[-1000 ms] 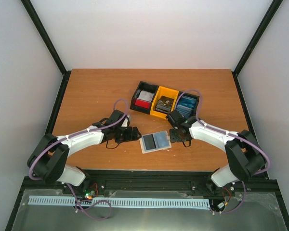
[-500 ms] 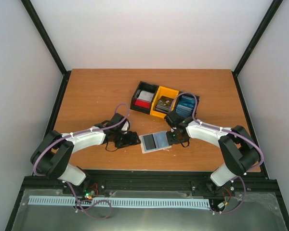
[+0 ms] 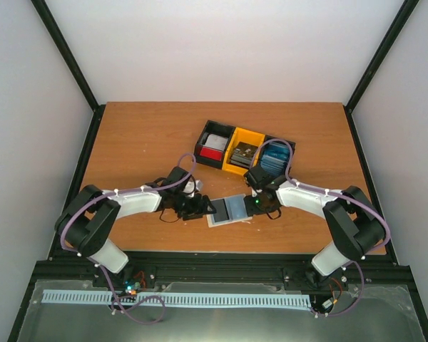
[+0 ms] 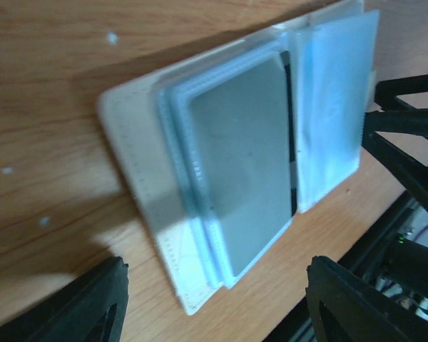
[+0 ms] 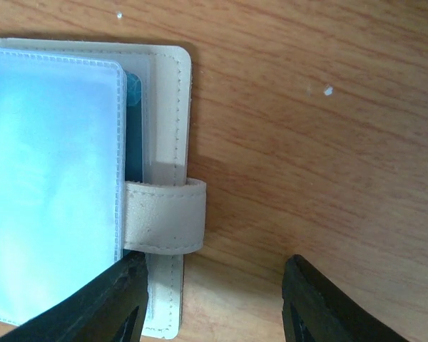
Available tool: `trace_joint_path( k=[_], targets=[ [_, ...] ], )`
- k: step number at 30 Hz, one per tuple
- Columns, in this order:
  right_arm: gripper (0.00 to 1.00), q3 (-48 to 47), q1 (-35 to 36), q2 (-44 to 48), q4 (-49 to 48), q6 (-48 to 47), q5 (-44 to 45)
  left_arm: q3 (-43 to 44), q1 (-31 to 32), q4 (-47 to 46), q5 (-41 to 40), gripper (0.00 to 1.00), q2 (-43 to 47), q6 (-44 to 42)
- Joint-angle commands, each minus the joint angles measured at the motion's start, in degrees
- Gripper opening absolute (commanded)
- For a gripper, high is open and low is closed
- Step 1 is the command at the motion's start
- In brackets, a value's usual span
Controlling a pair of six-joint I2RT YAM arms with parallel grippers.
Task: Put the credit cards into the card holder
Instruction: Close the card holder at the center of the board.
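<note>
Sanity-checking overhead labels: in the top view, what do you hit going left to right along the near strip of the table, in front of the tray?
left claw → card holder, lying open → right claw

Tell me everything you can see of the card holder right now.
The card holder lies opened flat, inside up, on the wooden table near its front edge. Its cover is cream and leather-like, with stitched edges. Clear plastic sleeves fill both halves, with a dark grey card in one and something pale blue in the other. A closure tab juts from its right edge. The left gripper and right gripper flank it, both open; contact is unclear.
</note>
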State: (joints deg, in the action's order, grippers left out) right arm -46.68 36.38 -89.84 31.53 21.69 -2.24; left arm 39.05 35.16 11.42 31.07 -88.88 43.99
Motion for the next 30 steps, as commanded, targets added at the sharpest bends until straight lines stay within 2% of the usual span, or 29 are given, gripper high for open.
trace_joint_path(
  k=[1, 9, 16, 19, 25, 30],
  targets=[
    [0.51, 3.0, -0.1, -1.0, -1.9, 1.5, -2.3, 0.1, 0.5, -3.3, 4.5, 0.71, -3.8, 1.2],
    [0.50, 4.3, -0.1, -1.1, -3.6, 1.9, -5.0, 0.6, 0.5, -11.5, 9.5, 0.72, -5.3, 1.3],
    [0.51, 4.9, -0.1, -0.3, -6.0, 0.8, -11.8, 0.1, 0.5, -21.2, 16.7, 0.72, -3.6, 0.2],
    [0.48, 5.1, -0.1, -0.5, -6.8, 2.0, -13.9, 0.2, 0.5, -23.8, 18.2, 0.71, -4.2, 0.4],
    [0.45, 5.8, -0.1, -0.6, -8.5, 3.2, -16.6, 1.8, 0.5, -23.4, 18.5, 0.70, -3.2, -1.1],
    [0.46, 5.6, -0.1, 0.4, -10.7, 5.1, -19.9, 3.9, 0.5, -18.8, 16.9, 0.69, -2.9, -3.5]
  ],
)
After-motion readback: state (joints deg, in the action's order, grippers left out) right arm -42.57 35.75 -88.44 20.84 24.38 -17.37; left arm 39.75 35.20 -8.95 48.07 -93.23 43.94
